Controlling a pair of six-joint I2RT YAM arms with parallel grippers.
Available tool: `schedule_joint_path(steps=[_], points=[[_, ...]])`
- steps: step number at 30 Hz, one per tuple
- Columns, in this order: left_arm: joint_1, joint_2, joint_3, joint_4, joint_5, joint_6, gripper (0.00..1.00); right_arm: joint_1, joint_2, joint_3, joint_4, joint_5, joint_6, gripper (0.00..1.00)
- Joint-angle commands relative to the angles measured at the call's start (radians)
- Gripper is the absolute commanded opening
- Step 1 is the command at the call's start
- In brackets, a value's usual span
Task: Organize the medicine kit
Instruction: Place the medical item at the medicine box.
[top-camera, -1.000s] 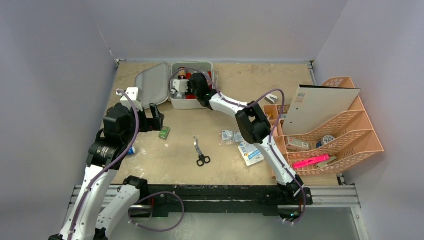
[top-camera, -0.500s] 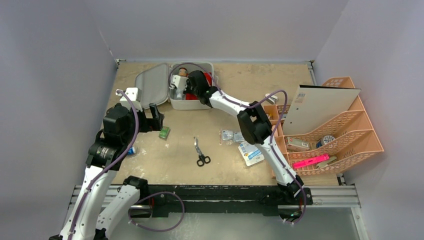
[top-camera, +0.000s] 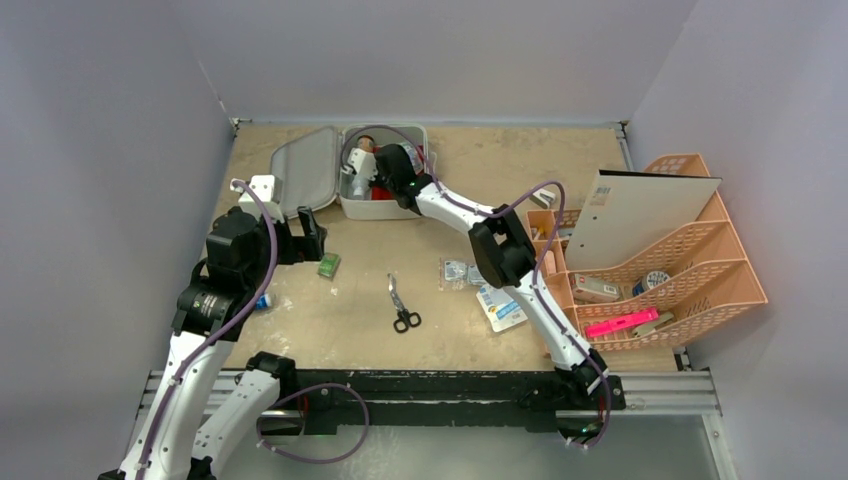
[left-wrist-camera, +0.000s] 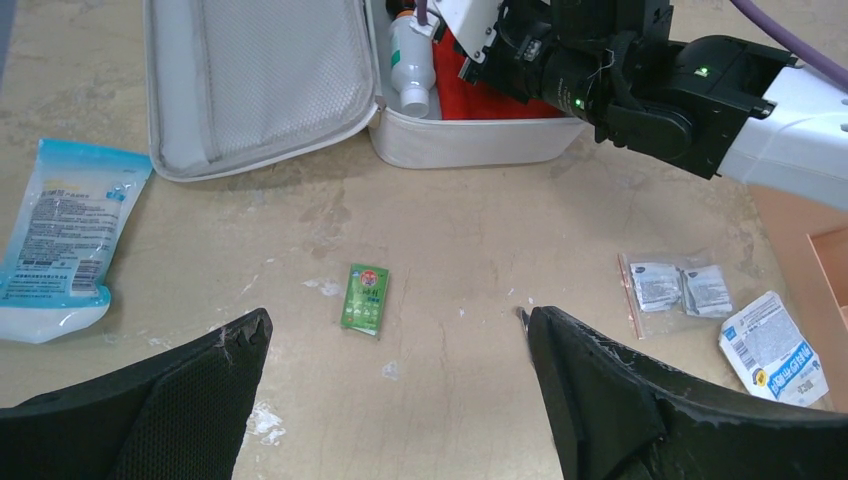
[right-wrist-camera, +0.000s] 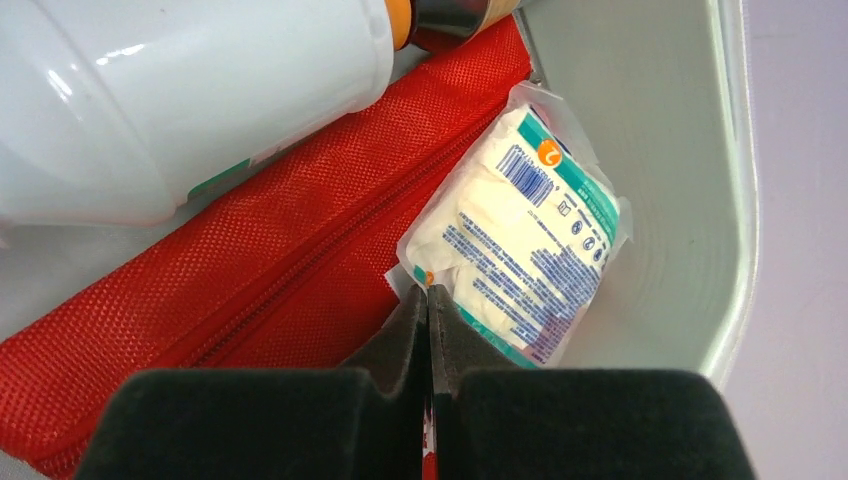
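Note:
The white medicine kit (top-camera: 385, 210) lies open at the back of the table, its lid (top-camera: 305, 170) folded out to the left. Inside lie a white bottle (right-wrist-camera: 190, 90), a red zip pouch (right-wrist-camera: 250, 290) and a white-and-teal sealed packet (right-wrist-camera: 520, 240) against the kit's wall (right-wrist-camera: 670, 200). My right gripper (right-wrist-camera: 428, 300) is down inside the kit (top-camera: 368, 175), shut on the near corner of that packet. My left gripper (left-wrist-camera: 395, 330) hangs open and empty above the table, left of the kit (top-camera: 312, 235), with a small green sachet (left-wrist-camera: 365, 298) just ahead of it.
Scissors (top-camera: 402, 305) lie mid-table. Small clear bags (top-camera: 460, 272) and a blue-white packet (top-camera: 500, 305) lie right of them. A blue-white pouch (left-wrist-camera: 65, 235) lies at the left. A peach lattice organizer (top-camera: 680, 260) with a white board stands at the right.
My right gripper has moved a little lower, deeper into the kit. The left arm has not moved.

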Motion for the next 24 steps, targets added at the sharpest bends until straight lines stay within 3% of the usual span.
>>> schedule_joint_path(steps=[1, 8, 13, 18, 24], points=[[0.005, -0.013, -0.004, 0.019, -0.015, 0.004, 0.98, 0.001, 0.002, 0.061, -0.029, 0.046, 0.113, 0.0], [0.004, -0.018, -0.003, 0.018, -0.014, 0.004, 0.98, 0.011, 0.041, 0.1, 0.013, 0.098, 0.195, 0.0], [0.001, -0.02, -0.003, 0.016, -0.02, 0.002, 0.98, 0.013, 0.122, 0.23, -0.022, 0.181, 0.203, 0.0], [-0.013, -0.011, -0.002, 0.014, -0.031, 0.005, 0.97, 0.017, 0.101, 0.192, 0.004, 0.178, 0.228, 0.0], [-0.025, -0.004, -0.003, 0.012, -0.034, 0.006, 0.98, 0.02, 0.128, 0.256, -0.015, 0.236, 0.25, 0.0]])
